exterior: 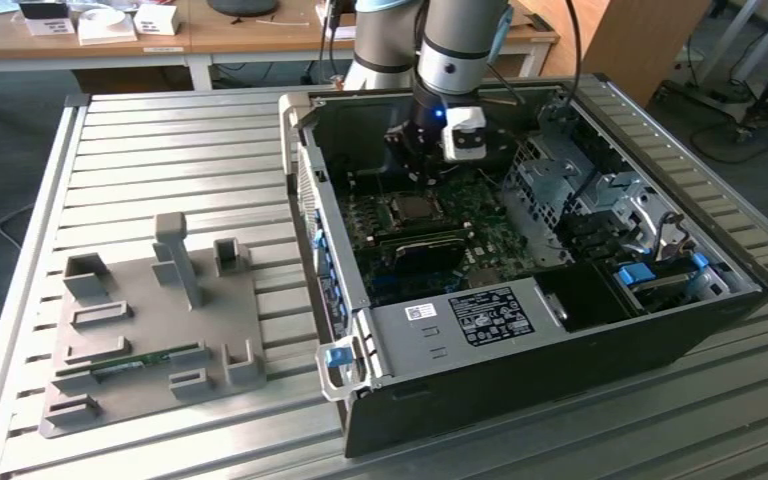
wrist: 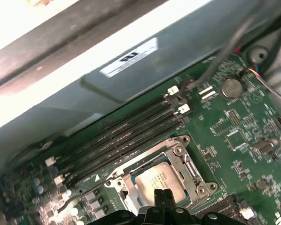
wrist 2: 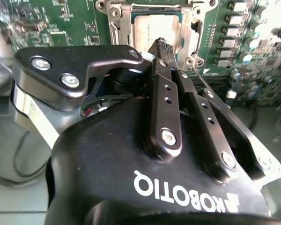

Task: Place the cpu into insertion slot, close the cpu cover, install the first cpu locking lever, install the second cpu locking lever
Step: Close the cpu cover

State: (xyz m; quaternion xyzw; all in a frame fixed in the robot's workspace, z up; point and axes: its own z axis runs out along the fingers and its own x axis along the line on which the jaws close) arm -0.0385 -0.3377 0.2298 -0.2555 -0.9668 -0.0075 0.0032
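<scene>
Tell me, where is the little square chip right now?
In the first wrist view, the cpu sits in the insertion slot on the green board, beside the long black memory slots and close to the gripper.

The black metal claw is hiding one edge of the pale silvery-tan square cpu in the second wrist view, whose border is cropping the silvery-rimmed square insertion slot.
</scene>
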